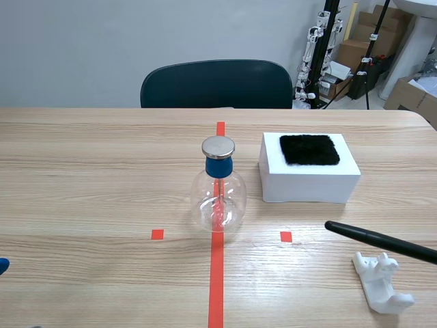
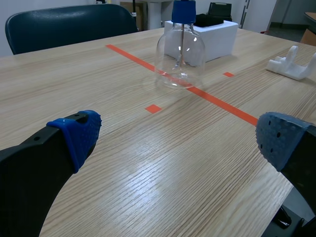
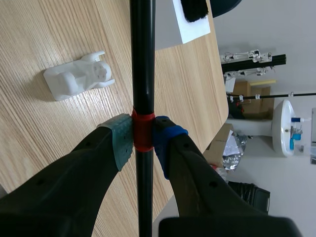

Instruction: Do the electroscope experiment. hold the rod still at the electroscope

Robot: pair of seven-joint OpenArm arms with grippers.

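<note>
Your right gripper (image 3: 143, 140) is clamped tight on the black rod (image 3: 143, 74). Its two pads squeeze a red ring on the rod, one pad on each side. In the scene view the rod comes in low from the right side, over the table (image 1: 82, 178). Its tip points toward the glass bottle (image 1: 218, 195) but does not touch it. There is a gap between them. The tip is near a little red square mark, on the near side of the white box (image 1: 307, 181).

The glass bottle stands up straight on the long red tape line. It has a blue neck and a shiny metal lid, and a thin stick hangs inside it.

Your left gripper (image 2: 180, 138) has its fingers wide apart, and nothing is between them. It sits low over the table, and the bottle is well ahead of it.

The white box sits just beside the bottle, not touching it. A black fuzzy patch (image 1: 309, 149) lies on top of the box. A white plastic holder (image 1: 382, 283) lies on the table beside the rod. A dark chair (image 1: 215, 83) stands at the far side of the table.
</note>
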